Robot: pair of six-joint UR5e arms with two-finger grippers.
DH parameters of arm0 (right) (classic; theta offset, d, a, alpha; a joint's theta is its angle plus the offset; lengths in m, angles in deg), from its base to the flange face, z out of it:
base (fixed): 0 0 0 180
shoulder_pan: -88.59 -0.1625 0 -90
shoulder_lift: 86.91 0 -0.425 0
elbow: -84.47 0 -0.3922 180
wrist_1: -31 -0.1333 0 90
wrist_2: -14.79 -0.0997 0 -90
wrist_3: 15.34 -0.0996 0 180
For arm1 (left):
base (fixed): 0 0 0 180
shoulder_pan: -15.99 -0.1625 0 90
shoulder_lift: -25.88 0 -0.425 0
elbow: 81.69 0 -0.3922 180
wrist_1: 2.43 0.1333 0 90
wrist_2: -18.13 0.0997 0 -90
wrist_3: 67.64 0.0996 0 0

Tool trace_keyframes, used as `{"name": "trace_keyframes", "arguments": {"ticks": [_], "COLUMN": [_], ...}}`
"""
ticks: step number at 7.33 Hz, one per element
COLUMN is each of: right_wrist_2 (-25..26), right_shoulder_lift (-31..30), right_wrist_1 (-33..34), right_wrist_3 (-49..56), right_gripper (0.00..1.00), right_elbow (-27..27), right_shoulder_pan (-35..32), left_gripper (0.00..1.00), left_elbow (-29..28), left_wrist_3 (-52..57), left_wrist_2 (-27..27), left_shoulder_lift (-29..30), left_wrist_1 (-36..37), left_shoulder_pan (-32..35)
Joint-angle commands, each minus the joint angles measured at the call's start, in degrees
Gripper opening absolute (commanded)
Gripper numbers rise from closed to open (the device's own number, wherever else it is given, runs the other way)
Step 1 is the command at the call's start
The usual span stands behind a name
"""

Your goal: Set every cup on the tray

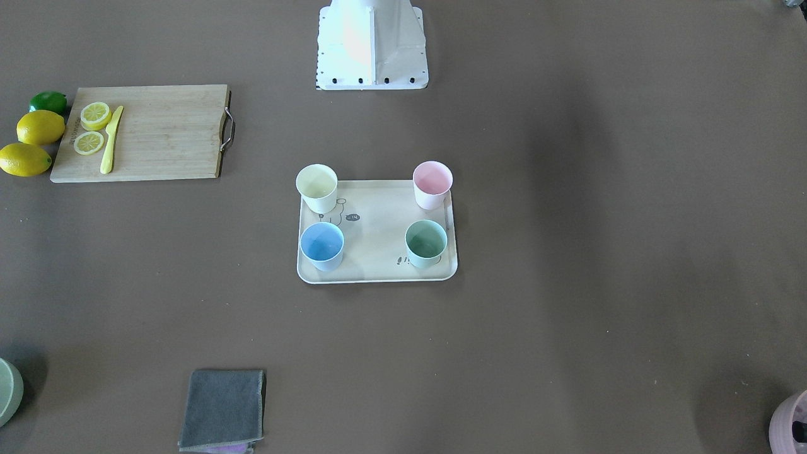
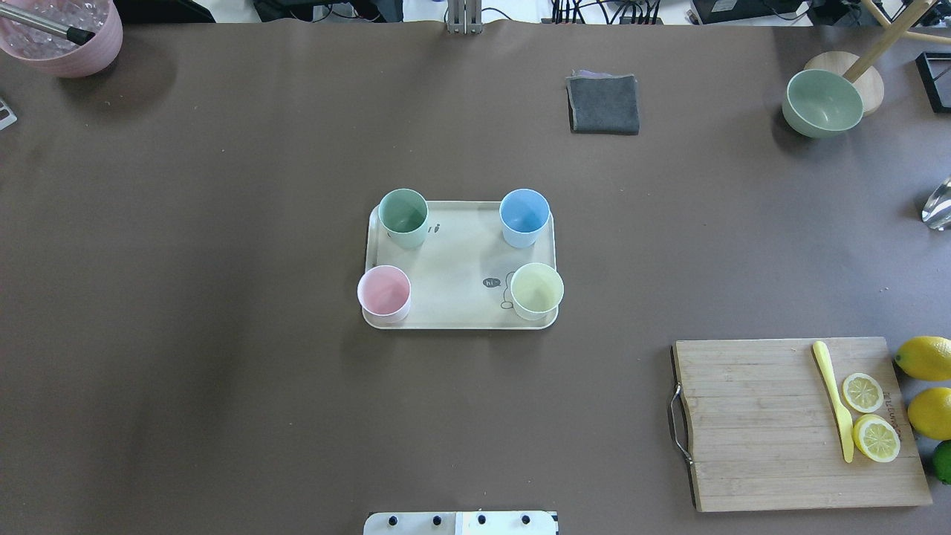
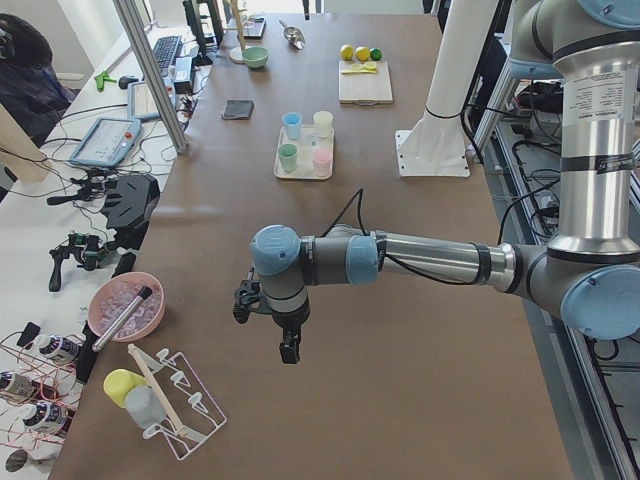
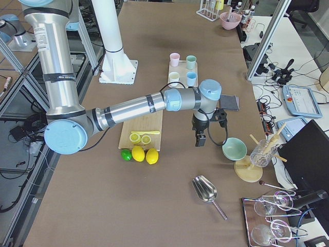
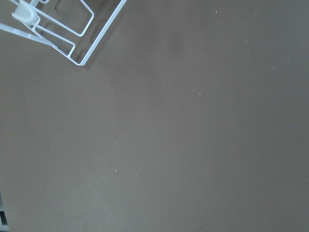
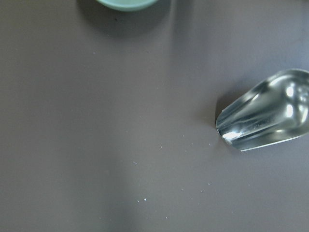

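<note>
You've got all four cups standing upright on the tray [image 2: 461,267], one per corner, well apart from each other. From the robot's side:
- mint green cup [image 2: 403,217] far-left
- light blue cup [image 2: 524,216] far-right
- pale pink cup [image 2: 384,293] near-left
- pale yellow cup [image 2: 536,290] near-right, just beside the grey cartoon drawing

The tray sits mid-table, straight out from the robot's base.

Left gripper [image 3: 288,350] hangs pointing down over the table's left end, well apart from the tray. It's near the mauve pot [image 2: 63,33] and the white wire rack [image 5: 63,34]. It shows only in the left side view, so you can't tell how its jaws stand, though they grip nothing. Its wrist camera gives you brown tabletop and a corner of the rack.

Right gripper [image 4: 199,140] also points down, over the right end between the cutting board [image 2: 765,423] and the green bowl [image 2: 822,102]. Same limit here: it shows in a side view only, so you can't tell the jaw state. Its wrist camera shows the bowl's rim and the metal scoop [image 6: 265,111] lying on the table.

On the board you have a yellow knife [image 2: 833,397] and two lemon slices [image 2: 869,416]. Two whole lemons [image 2: 927,386] and a lime [image 2: 943,461] lie just beside its right edge. A folded grey cloth [image 2: 603,103] lies at the far side of the table.
</note>
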Motion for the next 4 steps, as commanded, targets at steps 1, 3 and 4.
{"name": "trace_keyframes", "arguments": {"ticks": [1, 3, 4], "right_wrist_2": [-0.6, -0.5, -0.5], "right_shoulder_lift": [-1.5, -1.5, -1.3], "right_wrist_1": [0.1, 0.2, 0.9], "right_wrist_3": [0.0, 0.0, 0.2], "right_gripper": [1.0, 1.0, 1.0], "right_elbow": [0.3, 0.4, 0.4], "right_shoulder_pan": [-0.5, -1.1, -1.6], "left_gripper": [0.98, 0.98, 0.98], "left_elbow": [0.0, -1.0, -1.4], "left_wrist_3": [-6.2, -5.4, -5.4], "left_wrist_2": [-2.8, -5.3, -5.3], "left_shoulder_lift": [-5.5, -4.7, -3.5], "left_wrist_1": [-12.0, -11.9, -11.7], "left_shoulder_pan": [0.0, -0.2, -1.2]}}
